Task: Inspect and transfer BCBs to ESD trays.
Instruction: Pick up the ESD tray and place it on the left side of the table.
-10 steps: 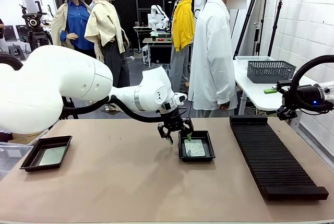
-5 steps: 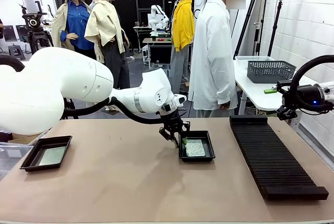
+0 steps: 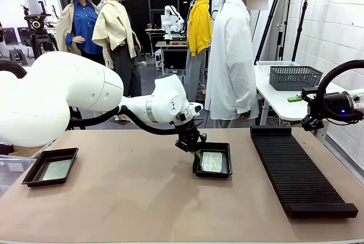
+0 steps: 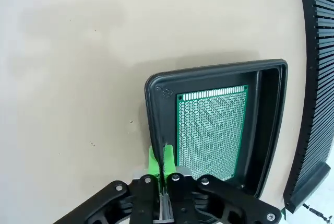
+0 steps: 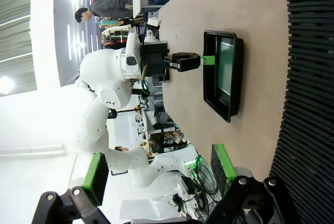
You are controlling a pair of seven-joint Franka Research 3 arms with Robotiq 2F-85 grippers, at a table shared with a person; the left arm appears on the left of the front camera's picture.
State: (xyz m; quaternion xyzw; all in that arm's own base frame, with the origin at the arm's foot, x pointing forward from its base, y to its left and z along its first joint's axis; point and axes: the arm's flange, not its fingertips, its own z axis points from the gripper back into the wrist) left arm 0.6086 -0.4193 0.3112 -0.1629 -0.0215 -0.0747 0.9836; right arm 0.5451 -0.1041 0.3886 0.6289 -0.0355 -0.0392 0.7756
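— Front view, starting at the left: what sits there?
— A black ESD tray [image 3: 50,165] near the table's [image 3: 142,210] left edge, with a pale BCB [image 3: 57,169] lying flat inside it.
— And in the middle?
— The left gripper [image 3: 195,152] pinches the left rim of the second ESD tray [image 3: 212,161], its green pads pressed together on that wall. A green BCB [image 3: 212,161] lies flat in this tray.
— Does the left wrist view agree?
— Yes, the pads [image 4: 168,160] clamp the tray's thin wall, the board beside them.
— Farther right?
— A long black slotted rack [image 3: 296,173], then the right gripper [image 5: 156,169] held off the table's right edge, its fingers wide apart, gripping nothing.
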